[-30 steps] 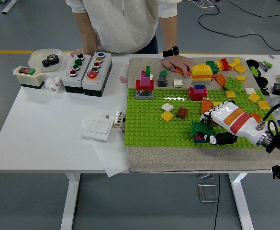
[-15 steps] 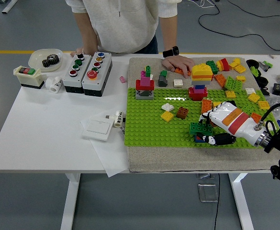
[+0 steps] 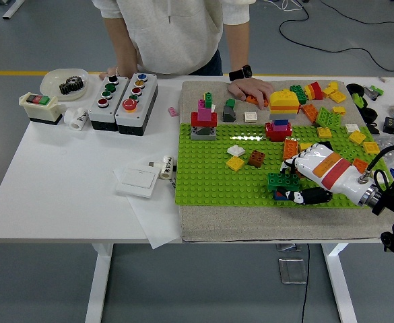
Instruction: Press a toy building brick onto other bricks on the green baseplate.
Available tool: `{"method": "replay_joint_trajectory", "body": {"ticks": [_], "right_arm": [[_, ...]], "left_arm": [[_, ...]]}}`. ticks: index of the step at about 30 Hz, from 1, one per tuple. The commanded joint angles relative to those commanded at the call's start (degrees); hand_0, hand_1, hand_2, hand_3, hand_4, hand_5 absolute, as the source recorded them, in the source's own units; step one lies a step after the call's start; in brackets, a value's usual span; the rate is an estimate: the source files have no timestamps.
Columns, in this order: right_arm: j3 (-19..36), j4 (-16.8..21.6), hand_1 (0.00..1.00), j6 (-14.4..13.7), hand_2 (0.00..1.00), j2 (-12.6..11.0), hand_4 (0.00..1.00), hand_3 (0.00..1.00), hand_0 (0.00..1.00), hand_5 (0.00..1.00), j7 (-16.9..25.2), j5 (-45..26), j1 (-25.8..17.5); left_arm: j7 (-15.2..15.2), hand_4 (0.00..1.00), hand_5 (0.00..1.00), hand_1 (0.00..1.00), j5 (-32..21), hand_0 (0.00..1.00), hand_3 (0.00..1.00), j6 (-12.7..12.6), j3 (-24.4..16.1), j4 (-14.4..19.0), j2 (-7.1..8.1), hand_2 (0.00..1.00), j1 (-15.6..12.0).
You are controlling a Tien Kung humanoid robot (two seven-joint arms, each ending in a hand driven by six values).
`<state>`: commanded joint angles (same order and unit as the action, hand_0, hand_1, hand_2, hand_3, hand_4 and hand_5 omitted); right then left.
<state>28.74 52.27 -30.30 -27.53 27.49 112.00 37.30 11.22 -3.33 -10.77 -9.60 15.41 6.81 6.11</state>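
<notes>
The green baseplate lies on a grey mat. At its front right, my right hand comes in from the right, white with orange and red bands. Its fingers are curled over a dark green brick and its black thumb lies below. The green brick sits on top of other bricks, a red and dark one showing under it. Farther back on the plate stand a red, pink and green stack and a yellow, blue and red stack. No left arm shows.
Yellow, white and brown bricks sit mid-plate; loose bricks lie at the back right. A person stands at the far side, one hand on the mat, the other behind two button boxes. A white switch plate lies left.
My right hand has shifted slightly left with the green brick over the last second, then held still. The person's hands have not moved.
</notes>
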Motion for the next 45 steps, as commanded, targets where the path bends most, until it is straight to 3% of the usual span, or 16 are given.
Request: {"method": "replay_joint_trajectory", "body": {"ticks": [45], "right_arm": [[-0.7, -2.4, 0.326, 0.2, 0.408, 0.5, 0.582, 0.411, 0.327, 0.549, 2.0, -2.1, 0.1]], "left_arm": [[-0.1, 0.836, 0.829, 0.617, -0.2, 0.522, 0.795, 0.1, 0.3, 0.1, -0.05, 0.775, 0.4]]}}
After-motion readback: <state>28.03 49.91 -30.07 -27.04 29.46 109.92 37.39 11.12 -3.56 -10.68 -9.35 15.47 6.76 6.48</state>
